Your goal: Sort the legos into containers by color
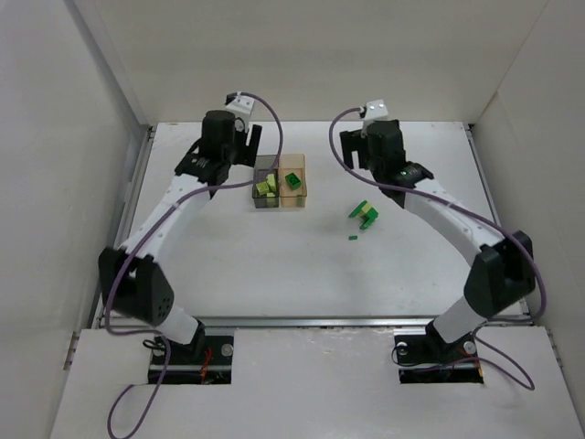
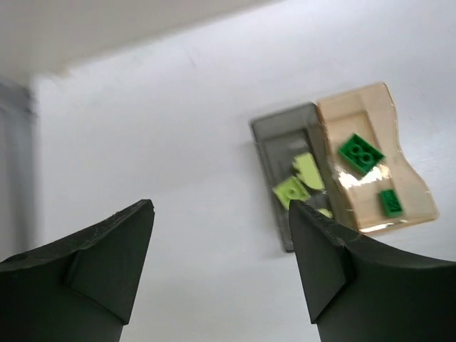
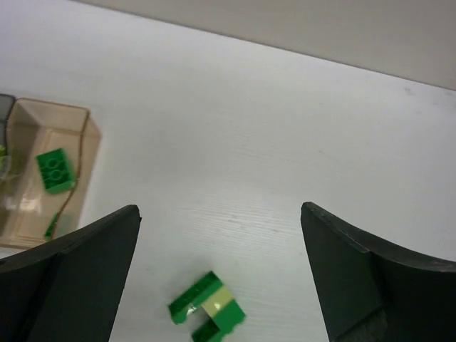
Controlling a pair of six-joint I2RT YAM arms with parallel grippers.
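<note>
Both grippers stand spread and hold nothing over the white worktop. In the right wrist view, the right gripper has its two dark fingers wide apart, and a loose clump of legos lies on the worktop between them, low in the frame: bright green bricks touching a pale yellow one. From above, that clump sits near the middle of the worktop, to the right of the containers and just on the near side of the right wrist. A tiny green piece lies apart from it, a little closer to the near edge.

The left gripper hangs with its fingers likewise parted, over bare worktop. The containers lie to its right and on its near side, and none of its fingers touch them.

The two square boxes stand joined side by side toward the far edge, left of centre. The smoky grey container, on the left, holds pale yellow bricks heaped together. The amber container, on the right, holds a green brick showing four studs and a smaller green piece near its wall.
</note>
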